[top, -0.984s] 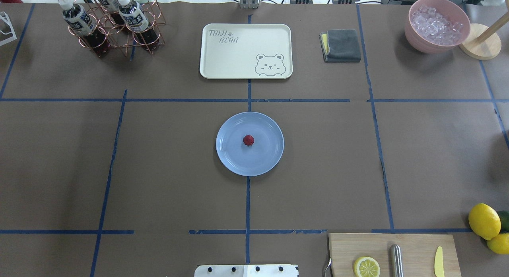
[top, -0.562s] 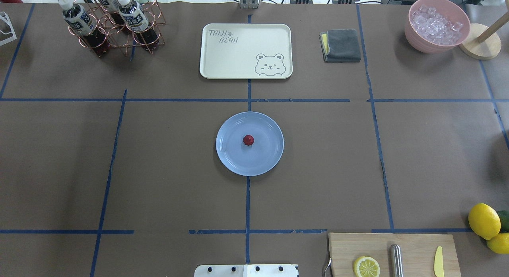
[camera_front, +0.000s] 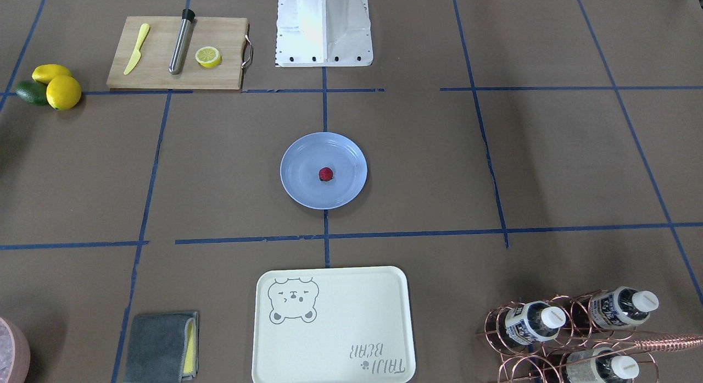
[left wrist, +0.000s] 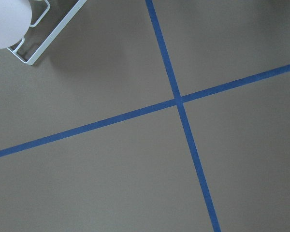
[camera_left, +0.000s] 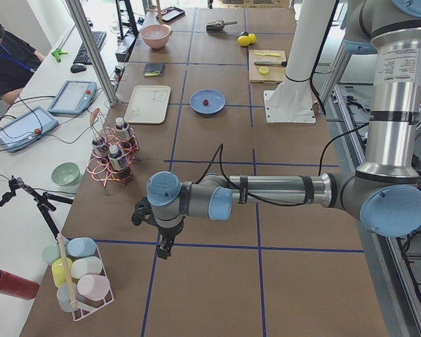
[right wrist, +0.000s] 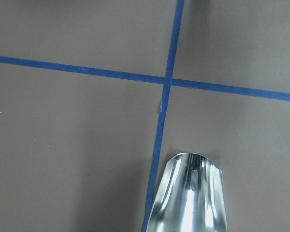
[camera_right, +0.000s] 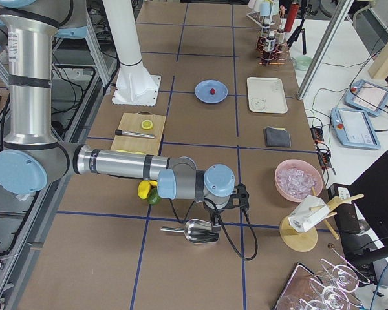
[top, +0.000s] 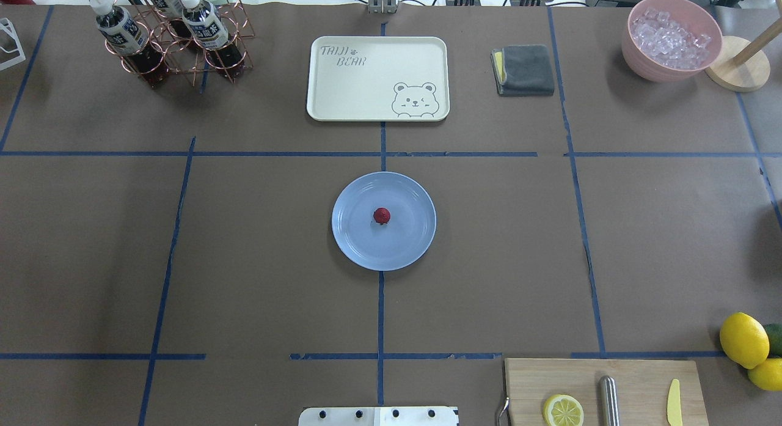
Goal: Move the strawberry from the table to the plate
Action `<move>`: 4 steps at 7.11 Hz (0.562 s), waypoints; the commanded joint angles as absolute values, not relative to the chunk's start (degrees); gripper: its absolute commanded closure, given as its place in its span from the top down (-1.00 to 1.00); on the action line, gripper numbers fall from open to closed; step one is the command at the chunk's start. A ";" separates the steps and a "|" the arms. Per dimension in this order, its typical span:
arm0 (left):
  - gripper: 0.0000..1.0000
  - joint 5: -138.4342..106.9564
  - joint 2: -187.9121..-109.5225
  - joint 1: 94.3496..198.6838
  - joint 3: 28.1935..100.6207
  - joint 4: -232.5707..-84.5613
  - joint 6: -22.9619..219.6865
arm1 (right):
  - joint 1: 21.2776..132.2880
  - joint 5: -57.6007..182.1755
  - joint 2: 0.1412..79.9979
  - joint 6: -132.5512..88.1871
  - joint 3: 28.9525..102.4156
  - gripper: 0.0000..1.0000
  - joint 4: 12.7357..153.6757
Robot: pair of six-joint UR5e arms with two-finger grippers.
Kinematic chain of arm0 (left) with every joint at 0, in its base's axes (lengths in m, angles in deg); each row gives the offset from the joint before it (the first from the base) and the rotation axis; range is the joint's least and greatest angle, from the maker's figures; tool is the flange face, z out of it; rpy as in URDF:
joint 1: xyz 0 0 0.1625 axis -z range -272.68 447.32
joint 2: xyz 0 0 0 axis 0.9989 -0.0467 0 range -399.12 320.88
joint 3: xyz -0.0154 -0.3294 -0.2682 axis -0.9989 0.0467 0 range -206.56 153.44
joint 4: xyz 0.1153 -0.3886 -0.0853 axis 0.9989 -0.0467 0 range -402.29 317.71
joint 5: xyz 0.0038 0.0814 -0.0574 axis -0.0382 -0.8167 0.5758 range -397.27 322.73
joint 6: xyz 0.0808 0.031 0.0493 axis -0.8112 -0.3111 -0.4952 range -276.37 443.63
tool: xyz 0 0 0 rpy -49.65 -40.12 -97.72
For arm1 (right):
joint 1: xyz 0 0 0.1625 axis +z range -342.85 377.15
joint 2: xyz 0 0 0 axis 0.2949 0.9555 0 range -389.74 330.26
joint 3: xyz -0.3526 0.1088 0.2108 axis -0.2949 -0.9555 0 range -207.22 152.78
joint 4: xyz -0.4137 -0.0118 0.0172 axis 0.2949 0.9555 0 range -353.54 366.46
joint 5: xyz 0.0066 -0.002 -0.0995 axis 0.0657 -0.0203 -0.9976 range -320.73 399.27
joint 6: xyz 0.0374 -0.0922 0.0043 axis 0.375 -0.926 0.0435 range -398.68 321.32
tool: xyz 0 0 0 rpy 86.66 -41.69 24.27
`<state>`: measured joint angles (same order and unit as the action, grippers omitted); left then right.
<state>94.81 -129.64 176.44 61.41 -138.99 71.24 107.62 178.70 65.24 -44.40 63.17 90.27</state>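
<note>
Cannot tell the state of the left end effector (camera_left: pixel 161 244), spread or pressed together: visible only from the side, pointing down over bare counter (camera_left: pixel 217 295) at the robot's left end, near a wire rack of pastel cups (camera_left: pixel 81 274). No fingers in its wrist view, just brown paper, crossing blue tape and a corner of the cup rack.

Same for the right end effector (camera_right: pixel 215 218): cannot tell its state either, visible only from the opposite side, hanging low at the other end of the counter, close to a metal scoop (camera_right: pixel 199 231) lying there. Nothing red at or near either one.

Further in, at the middle of the counter: the strawberry (top: pixel 382 216) lying on the plate (top: pixel 351 246), close to its centre and well inside the raised rim, with nothing touching it but the plate.

Judging from this layout: pick and placement both done, berry off the paper and resting where the task wants it, both arms well apart from it. Nothing left of the task as worded, save perhaps settling the arms. Off to the sides and not involved: the bear tray (top: pixel 377 77), the cutting board (top: pixel 605 389) and the lemons (top: pixel 744 339).
</note>
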 commanded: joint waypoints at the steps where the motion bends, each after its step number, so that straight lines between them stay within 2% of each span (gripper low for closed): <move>1: 1.00 94.74 -129.65 176.44 61.42 -139.05 71.24 | 108.38 179.01 65.45 -42.64 63.22 1.00 89.43; 4: 1.00 94.83 -129.56 176.44 61.50 -138.97 71.24 | 108.56 179.89 65.01 -42.64 63.30 1.00 89.87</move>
<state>94.82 -129.57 176.44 61.50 -138.94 71.24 108.48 179.45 65.08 -42.68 63.26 89.79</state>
